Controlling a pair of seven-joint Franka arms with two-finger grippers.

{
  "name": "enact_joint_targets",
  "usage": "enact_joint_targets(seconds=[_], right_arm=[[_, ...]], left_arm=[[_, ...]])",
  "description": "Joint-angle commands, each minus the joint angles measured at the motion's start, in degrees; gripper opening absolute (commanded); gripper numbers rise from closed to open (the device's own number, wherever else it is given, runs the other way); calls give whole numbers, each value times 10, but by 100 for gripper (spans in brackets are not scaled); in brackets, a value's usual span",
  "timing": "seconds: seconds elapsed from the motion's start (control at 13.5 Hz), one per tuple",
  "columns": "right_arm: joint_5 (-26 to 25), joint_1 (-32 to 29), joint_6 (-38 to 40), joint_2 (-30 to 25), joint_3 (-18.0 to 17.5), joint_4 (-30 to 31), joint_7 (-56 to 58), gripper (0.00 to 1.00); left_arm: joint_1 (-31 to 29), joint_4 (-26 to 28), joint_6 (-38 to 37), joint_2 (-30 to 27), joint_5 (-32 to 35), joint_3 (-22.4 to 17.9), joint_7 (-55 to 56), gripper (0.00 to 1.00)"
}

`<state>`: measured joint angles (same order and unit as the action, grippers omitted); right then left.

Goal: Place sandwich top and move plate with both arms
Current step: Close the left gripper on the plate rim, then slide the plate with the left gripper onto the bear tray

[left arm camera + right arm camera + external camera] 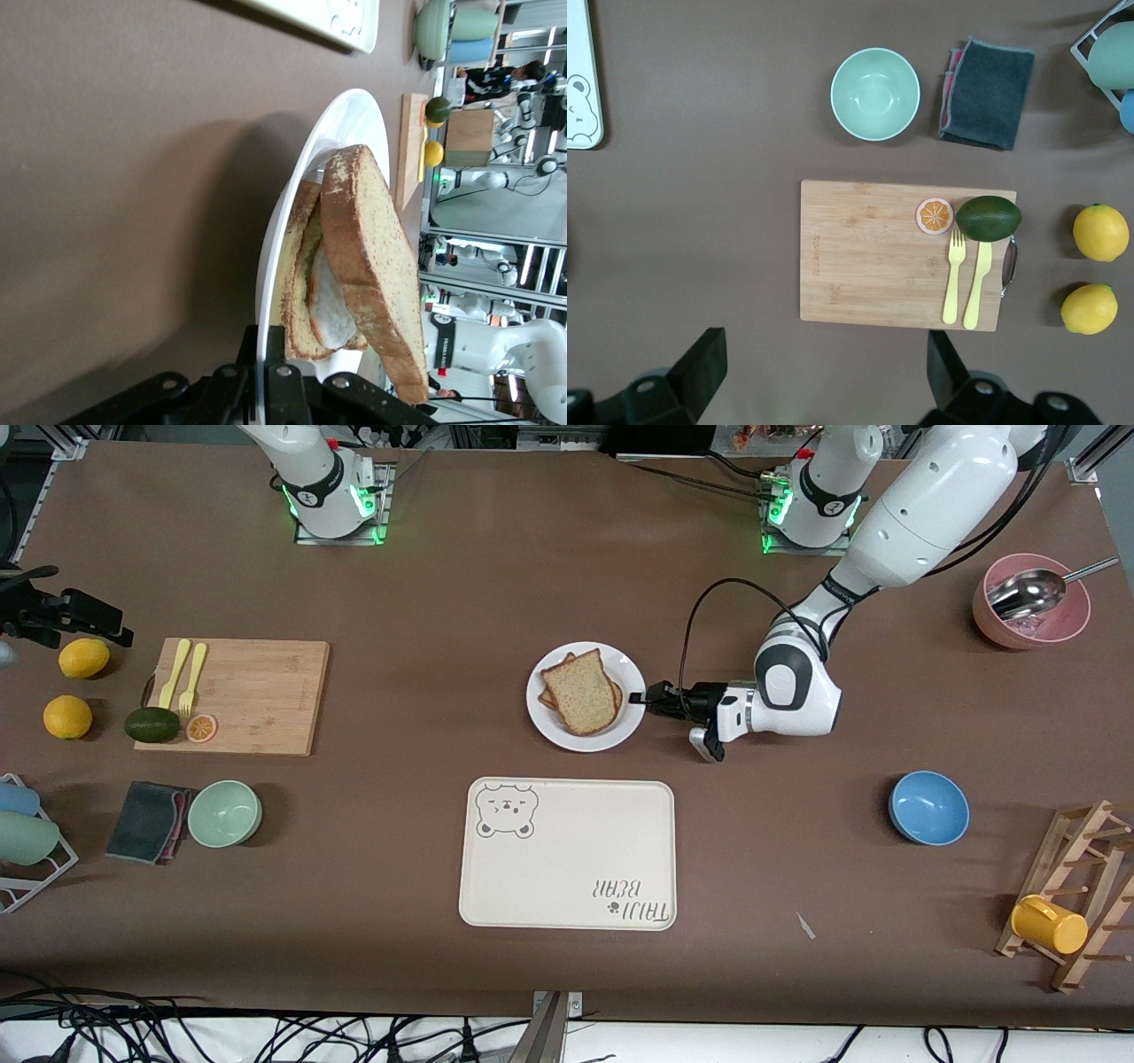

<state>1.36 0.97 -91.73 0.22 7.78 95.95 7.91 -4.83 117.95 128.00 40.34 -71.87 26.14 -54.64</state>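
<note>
The white plate (pixel 567 737) sits mid-table, just farther from the front camera than the cream tray. On it, the sandwich top (pixel 581 691), a tan speckled slice, lies tilted over a lower slice with egg white showing between them. My left gripper (pixel 640 698) is low at the plate's edge toward the left arm's end, shut on the rim. In the left wrist view the plate rim (pixel 292 186) runs between the two black fingers of the left gripper (pixel 266 354), with the sandwich top (pixel 372 257) close by. My right gripper (pixel 826 359) hangs open and empty high over the cutting board.
A cream bear tray (pixel 567 855) lies nearer the front camera than the plate. A blue bowl (pixel 928 807), pink bowl with a spoon (pixel 1032 602) and mug rack (pixel 1072 903) stand toward the left arm's end. The cutting board (pixel 239 695) and green bowl (pixel 224 813) are toward the right arm's end.
</note>
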Motion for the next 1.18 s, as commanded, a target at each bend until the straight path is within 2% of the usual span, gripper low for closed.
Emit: enact_joint_targets(seconds=[0.0,0.44,0.74,1.11], right_arm=[[-6,-3,7,-9,-2,2,1,100],[-6,-3,7,-9,-2,2,1,100],[-6,-3,7,-9,-2,2,1,100],[-6,-3,7,-9,-2,2,1,100]], left_arm=[[-24,-7,-17,-9,-8,19,1,0],[-26,-39,-17,-18,-5,16,31,0],[-26,-89,-18,-9,69,16,138,0],[-16,-149,-25,18,73,13,174,0]])
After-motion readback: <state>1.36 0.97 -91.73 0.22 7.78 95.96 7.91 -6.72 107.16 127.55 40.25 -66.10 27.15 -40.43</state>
